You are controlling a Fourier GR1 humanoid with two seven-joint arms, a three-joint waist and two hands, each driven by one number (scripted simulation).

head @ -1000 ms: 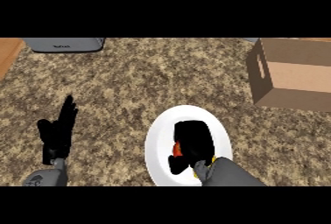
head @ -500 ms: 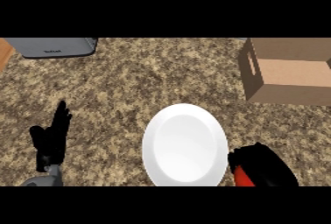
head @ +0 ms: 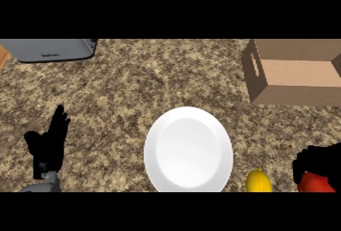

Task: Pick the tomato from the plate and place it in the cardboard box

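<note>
The white plate [head: 188,151] lies bare at the lower middle of the counter. At the lower right edge my right hand [head: 321,161] curls over the red tomato [head: 314,182], which shows just under the fingers. The open cardboard box [head: 296,72] stands at the upper right, well beyond that hand. My left hand [head: 48,144] rests open at the lower left, fingers pointing up, apart from the plate.
A yellow object [head: 259,181] lies on the counter just right of the plate, by the bottom edge. A grey appliance [head: 50,49] sits at the upper left corner. A strip of wood shows at the far left edge.
My right hand has lifted the tomato off the plate and moved right, toward the lower right corner. The plate is now bare and the yellow object is uncovered. The left hand stayed put.
</note>
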